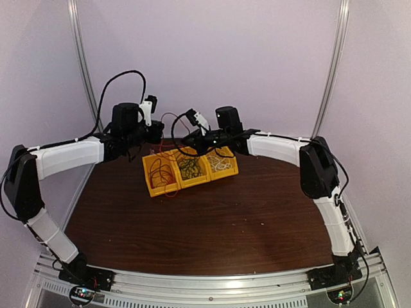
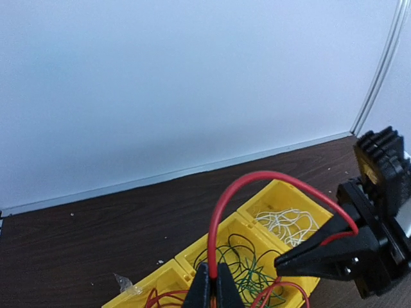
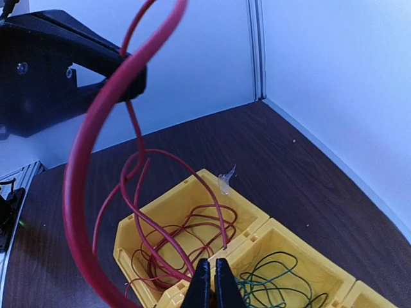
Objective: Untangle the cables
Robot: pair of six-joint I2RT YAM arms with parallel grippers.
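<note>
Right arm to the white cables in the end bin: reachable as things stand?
Likely not yet. Nothing covers the white cables and their bin lies close by, but the right gripper is shut on the red cable strung to the left gripper; it must release first.

Top external: mounted high behind the arm bases, angled down over the whole table [image 1: 257,218]. Left wrist: held close above the yellow bins [image 2: 282,190], aimed toward the back wall [image 2: 160,83]. Right wrist: held close, aimed leftward across them. Bins and red cable [image 2: 214,224] are shared by all views.
</note>
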